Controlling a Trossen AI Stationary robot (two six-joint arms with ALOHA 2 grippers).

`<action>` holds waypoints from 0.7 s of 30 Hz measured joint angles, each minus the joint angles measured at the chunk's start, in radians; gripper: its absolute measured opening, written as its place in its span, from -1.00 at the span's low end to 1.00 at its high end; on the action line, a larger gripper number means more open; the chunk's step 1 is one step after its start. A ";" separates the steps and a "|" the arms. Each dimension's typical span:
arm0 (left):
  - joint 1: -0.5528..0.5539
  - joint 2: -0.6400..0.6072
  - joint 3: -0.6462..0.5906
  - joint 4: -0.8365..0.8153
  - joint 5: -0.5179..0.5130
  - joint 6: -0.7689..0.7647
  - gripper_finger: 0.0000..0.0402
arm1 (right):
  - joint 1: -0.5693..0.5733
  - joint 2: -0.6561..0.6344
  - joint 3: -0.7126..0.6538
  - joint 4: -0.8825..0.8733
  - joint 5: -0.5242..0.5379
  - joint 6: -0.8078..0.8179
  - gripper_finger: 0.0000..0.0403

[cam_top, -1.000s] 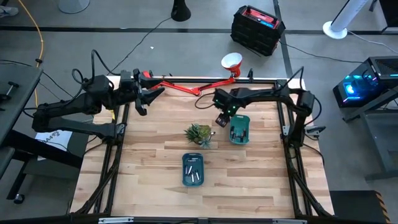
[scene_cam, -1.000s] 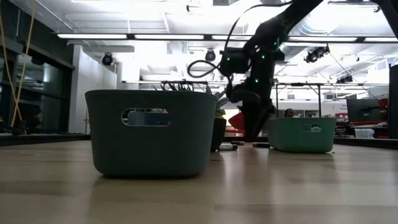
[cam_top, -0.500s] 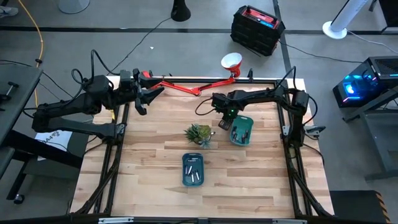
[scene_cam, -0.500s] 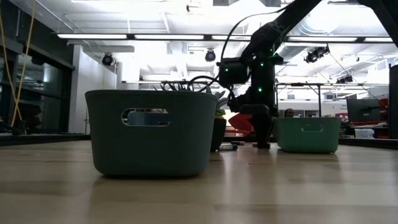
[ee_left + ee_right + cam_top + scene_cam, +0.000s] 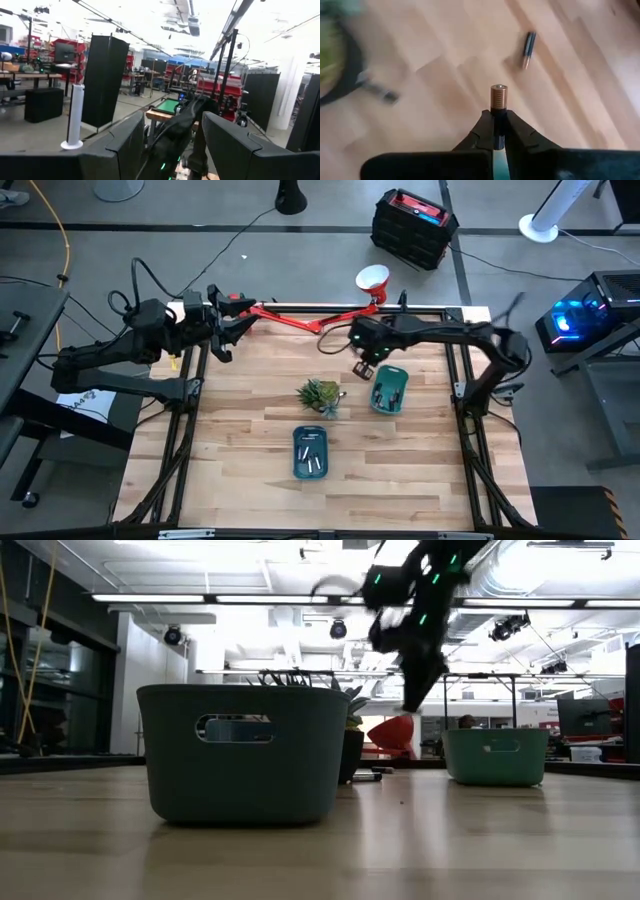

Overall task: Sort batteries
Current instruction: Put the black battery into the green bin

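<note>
Overhead, right claw (image 5: 499, 131) pinching a copper-topped battery (image 5: 499, 97) upright above the wooden table (image 5: 435, 60); no legible writing.

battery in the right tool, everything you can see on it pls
The battery is a small cylinder with a copper-coloured metallic end and a raised nub on top. Its lower body shows dark between the fingers of the right tool, which is shut on it. It stands out straight beyond the fingertips, lifted off the wooden table, touching nothing else. A second battery lies on the wood beyond.
</note>
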 joint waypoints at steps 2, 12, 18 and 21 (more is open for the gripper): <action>0.000 0.000 0.000 0.000 0.008 -0.013 -0.04 | 0.017 -0.050 0.006 -0.088 -0.055 0.041 -0.98; 0.005 0.000 0.000 0.000 0.013 -0.007 -0.04 | 0.165 -0.094 -0.129 -0.146 -0.076 0.209 -0.72; 0.006 -0.015 0.000 0.000 0.014 -0.023 -0.04 | 0.163 -0.098 -0.126 -0.208 -0.064 0.196 -0.23; 0.006 -0.026 0.000 0.000 0.013 -0.026 -0.04 | 0.155 -0.098 -0.084 -0.243 -0.042 0.146 -0.03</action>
